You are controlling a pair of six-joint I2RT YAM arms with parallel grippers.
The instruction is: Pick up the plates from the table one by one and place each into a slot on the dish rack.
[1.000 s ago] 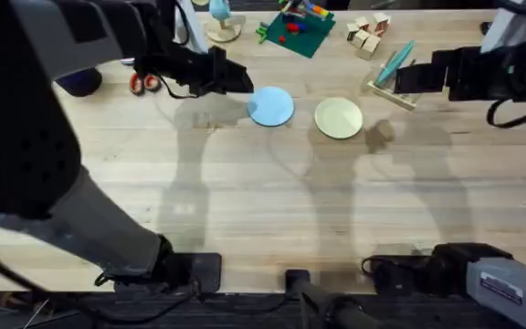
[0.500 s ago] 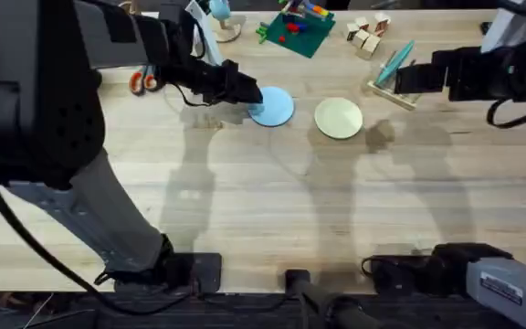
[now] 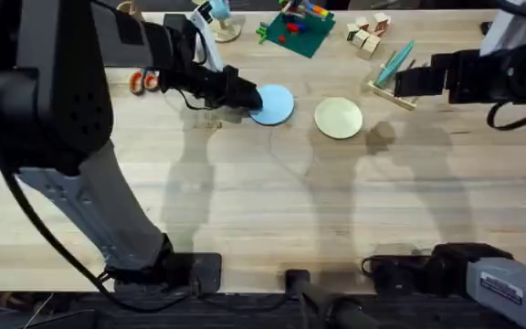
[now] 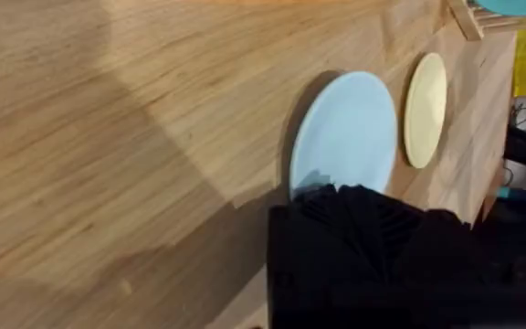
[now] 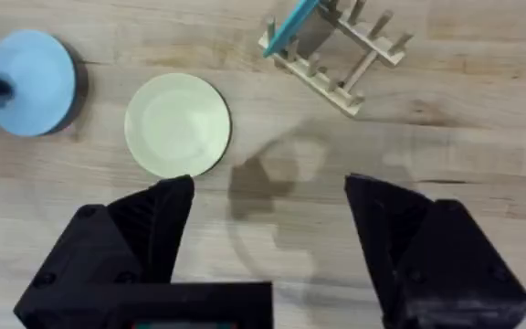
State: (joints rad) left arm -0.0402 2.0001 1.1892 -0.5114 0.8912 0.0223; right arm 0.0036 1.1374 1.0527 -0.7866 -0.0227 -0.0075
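Light blue plate (image 3: 273, 104) lies flat on the table (image 3: 263, 210), far side, just left of centre. Pale cream-yellow plate (image 3: 339, 118) flat beside it to the right, the 2 near but apart. Dish rack (image 5: 336, 50) sits further right, with 1 teal plate (image 5: 290, 23) already leaning in a slot, tilted.

Left gripper (image 3: 245, 95) is at the blue plate's left edge, tips over or against the rim; contact not certain. The left wrist view has the black fingers bunched at the plate's near rim, and I cannot tell whether they are apart or together.

Right gripper (image 5: 268, 206) hangs above the table at the right side of the rack, jaws wide apart, holding nothing.

Handling, as judged: both plates look thin, rigid, light plastic with a smooth finish, so likely slippery and prone to skate on the wood rather than lift. Lying flat, they offer no face to grab; the rim is the only hold. Best to pinch the edge, 1 finger under the lip and 1 on top, tipping the plate upright for the slot. Breakage risk low; slipping out of the pinch is the main worry.
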